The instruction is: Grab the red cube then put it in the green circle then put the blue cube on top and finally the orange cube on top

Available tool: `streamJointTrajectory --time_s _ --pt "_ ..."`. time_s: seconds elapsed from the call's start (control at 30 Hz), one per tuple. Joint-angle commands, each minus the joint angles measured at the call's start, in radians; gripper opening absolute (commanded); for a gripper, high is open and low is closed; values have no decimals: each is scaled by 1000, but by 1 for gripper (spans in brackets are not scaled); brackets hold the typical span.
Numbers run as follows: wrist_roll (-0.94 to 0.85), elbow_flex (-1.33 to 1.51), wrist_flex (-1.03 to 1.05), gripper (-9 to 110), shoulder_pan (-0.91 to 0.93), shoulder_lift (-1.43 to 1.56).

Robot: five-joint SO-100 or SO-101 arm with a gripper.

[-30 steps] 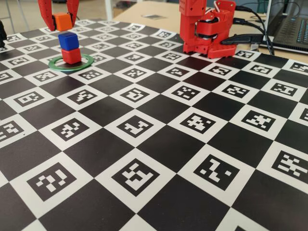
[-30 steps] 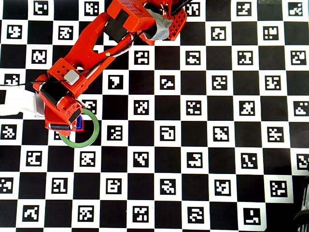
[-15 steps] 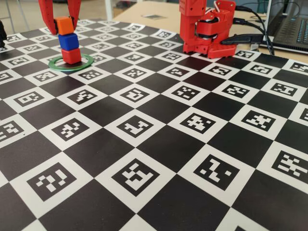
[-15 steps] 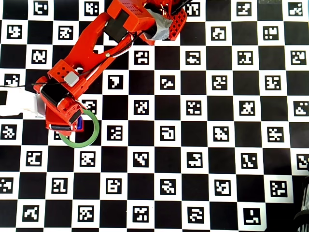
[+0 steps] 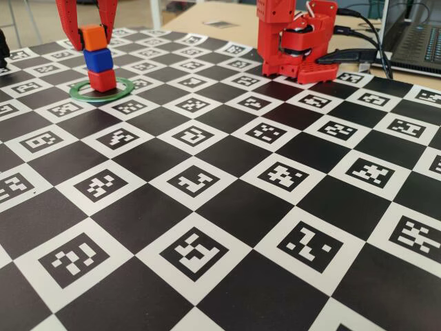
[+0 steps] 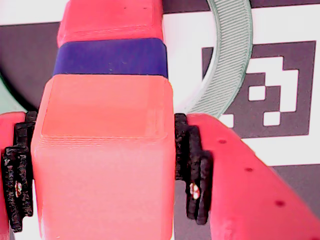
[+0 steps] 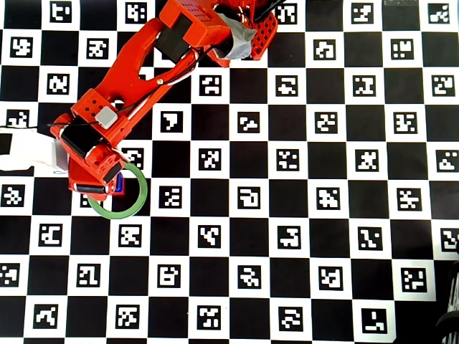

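Placing the orange cube [image 5: 94, 38] on the blue cube [image 5: 98, 59] over the red cube [image 5: 102, 80], our gripper [image 5: 87, 34] clamped it; we judged release came next.

The work surface is a flat board [image 5: 227, 200] printed with a black-and-white checkerboard; each white square carries a black coded marker. Resting directly on it in the fixed view: the green circle [image 5: 122, 93] near the far left corner, the red cube [image 5: 103, 81] inside that ring, and the red arm base [image 5: 296, 65] at the far edge. In the overhead view, the green circle [image 7: 136, 204] straddles black and white squares.
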Motion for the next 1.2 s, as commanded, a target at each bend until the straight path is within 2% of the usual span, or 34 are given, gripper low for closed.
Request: streamJointTrajectory --time_s 0.0,0.3,0.6,1.0,1.17 --pt "12 -5 -9 -1 -8 92" --pt "9 -3 0 20 -8 95" --pt "11 -3 0 34 -6 98" --pt "-8 2 17 45 9 133" --pt "-15 6 17 46 11 158"
